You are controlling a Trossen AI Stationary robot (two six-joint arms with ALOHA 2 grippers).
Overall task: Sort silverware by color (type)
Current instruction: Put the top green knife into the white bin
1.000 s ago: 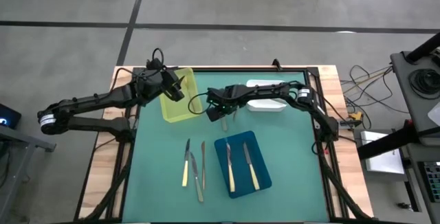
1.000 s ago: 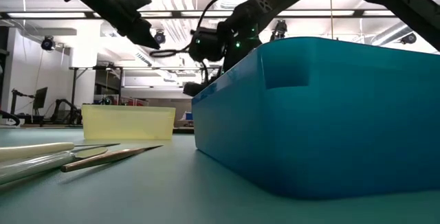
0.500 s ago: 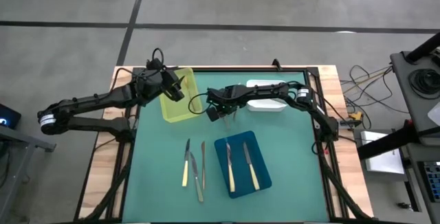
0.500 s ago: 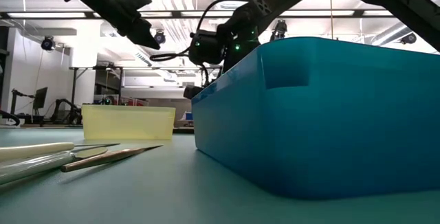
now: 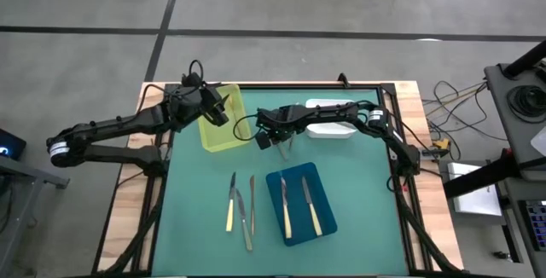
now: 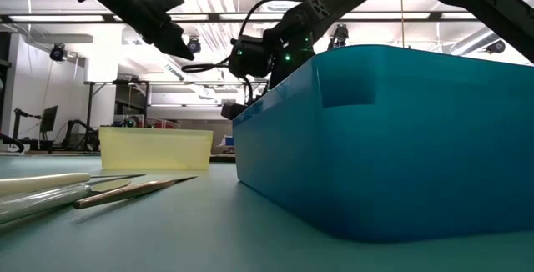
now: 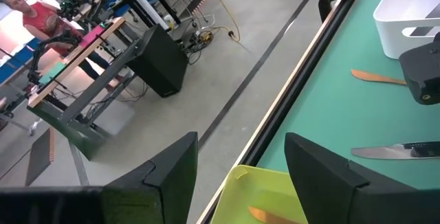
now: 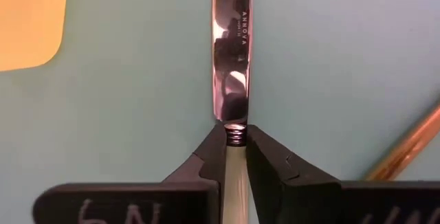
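Note:
My right gripper (image 5: 275, 141) stands over the green mat between the yellow tray (image 5: 223, 129) and the white tray (image 5: 329, 130), shut on a silver-bladed knife with a cream handle (image 8: 231, 59). My left gripper (image 7: 240, 176) hovers open above the yellow tray (image 7: 275, 189), where a gold utensil (image 7: 275, 214) lies. The blue tray (image 5: 271, 194) holds two cream-handled knives (image 5: 312, 208). A cream-handled knife (image 5: 230, 203), a silver one and a gold one (image 5: 248, 211) lie flat on the mat. Another gold utensil (image 7: 378, 77) lies on the mat near my right gripper. My right gripper pinches the knife between its two fingertips (image 8: 210, 157) at the ringed collar (image 8: 236, 136) where blade meets cream handle. The fingers come from above, across the knife, and the blade points away over the mat. Whether the knife is lifted clear of the mat, I cannot tell.
The blue tray (image 6: 392, 138) fills the near right of the low view, with the yellow tray (image 6: 154, 148) farther back and loose utensils (image 6: 83, 190) at the near left. Open mat lies near the table's near edge. A person shows in the room beyond.

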